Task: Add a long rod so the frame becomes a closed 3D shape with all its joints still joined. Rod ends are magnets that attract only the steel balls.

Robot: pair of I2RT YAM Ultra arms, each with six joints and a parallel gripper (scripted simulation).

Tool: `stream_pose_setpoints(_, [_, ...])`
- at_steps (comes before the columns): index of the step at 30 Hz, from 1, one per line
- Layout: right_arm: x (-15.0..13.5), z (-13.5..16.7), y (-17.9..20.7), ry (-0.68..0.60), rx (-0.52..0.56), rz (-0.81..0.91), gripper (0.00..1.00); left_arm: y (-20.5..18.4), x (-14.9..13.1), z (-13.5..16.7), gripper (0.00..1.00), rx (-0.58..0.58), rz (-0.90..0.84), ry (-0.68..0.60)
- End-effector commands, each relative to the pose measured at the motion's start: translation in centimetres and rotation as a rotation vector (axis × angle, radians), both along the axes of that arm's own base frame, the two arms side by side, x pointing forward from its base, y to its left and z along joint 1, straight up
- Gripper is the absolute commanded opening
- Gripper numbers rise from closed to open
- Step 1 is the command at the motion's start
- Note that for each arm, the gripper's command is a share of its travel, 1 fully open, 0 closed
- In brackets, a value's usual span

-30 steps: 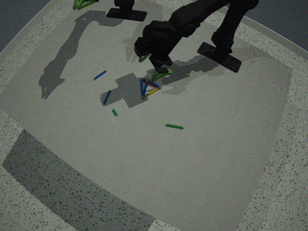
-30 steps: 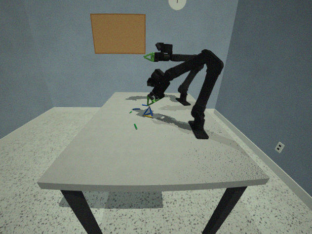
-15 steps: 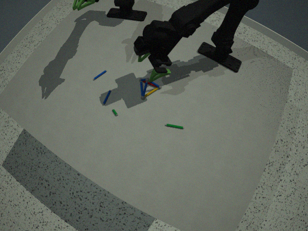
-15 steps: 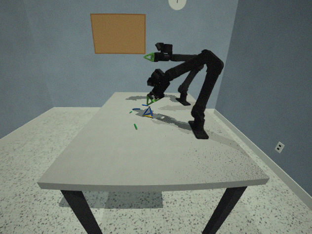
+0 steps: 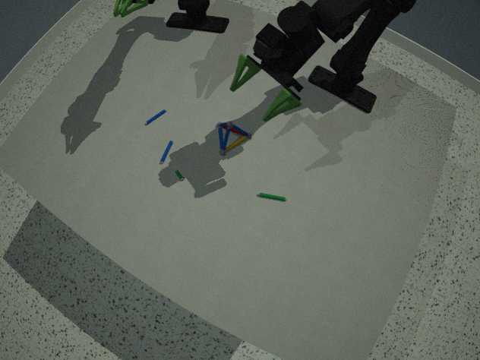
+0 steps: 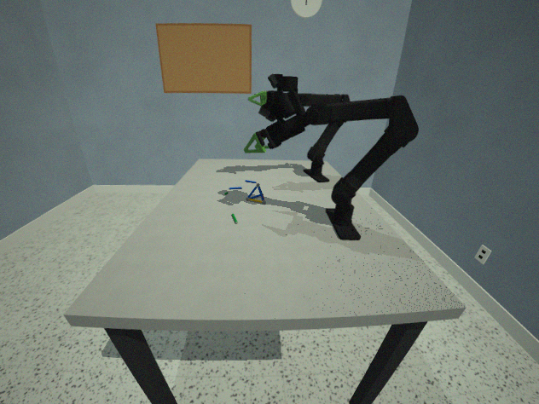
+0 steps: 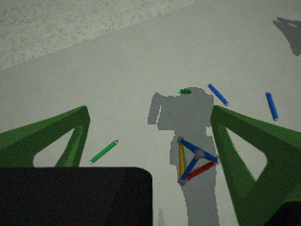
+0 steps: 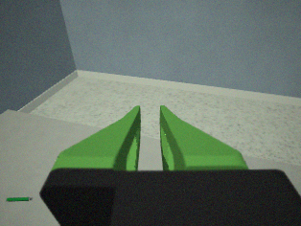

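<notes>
The frame (image 5: 232, 137) stands on the table: blue, red and yellow rods joined at grey steel balls, forming a small pyramid. It also shows in the left wrist view (image 7: 196, 160) and in the exterior view (image 6: 256, 193). My left gripper (image 5: 263, 89) is open and empty, well above the frame and a little behind it; its wide green fingers frame the left wrist view. My right gripper (image 5: 127, 5) (image 8: 150, 113) is slightly open and empty, raised high at the far edge of the table, and points out at the room.
Loose rods lie on the table: two blue rods (image 5: 156, 116) (image 5: 166, 152) and a short green rod (image 5: 178, 175) left of the frame, and a long green rod (image 5: 272, 197) in front of it. The arm bases (image 5: 342, 89) (image 5: 197, 21) stand behind.
</notes>
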State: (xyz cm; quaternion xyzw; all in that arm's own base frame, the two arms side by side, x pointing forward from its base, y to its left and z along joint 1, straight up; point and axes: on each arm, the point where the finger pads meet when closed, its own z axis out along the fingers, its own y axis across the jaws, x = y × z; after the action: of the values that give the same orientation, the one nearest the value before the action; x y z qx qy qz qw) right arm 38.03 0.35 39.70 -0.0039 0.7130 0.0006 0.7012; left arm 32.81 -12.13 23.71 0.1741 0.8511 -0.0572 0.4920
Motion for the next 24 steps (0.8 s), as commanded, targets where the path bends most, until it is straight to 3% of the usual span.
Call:
stream_pose_setpoints(1, [0.0,1.2,-0.5,-0.019,0.005,-0.012,0.15,2.9,2.2,7.2,1.00,-0.082,0.072,-0.222])
stream_pose_setpoints(4, [0.0,1.2,-0.5,-0.019,0.005,-0.012,0.15,6.0,3.2,11.3,1.00,-0.129,0.160,-0.344])
stream_pose_setpoints(11, [0.0,1.2,-0.5,-0.019,0.005,-0.012,0.15,10.8,4.8,16.7,1.00,-0.173,0.294,-0.507])
stream_pose_setpoints(24, [0.0,1.2,-0.5,-0.019,0.005,-0.012,0.15,12.3,5.2,18.0,1.00,-0.172,0.331,-0.540])
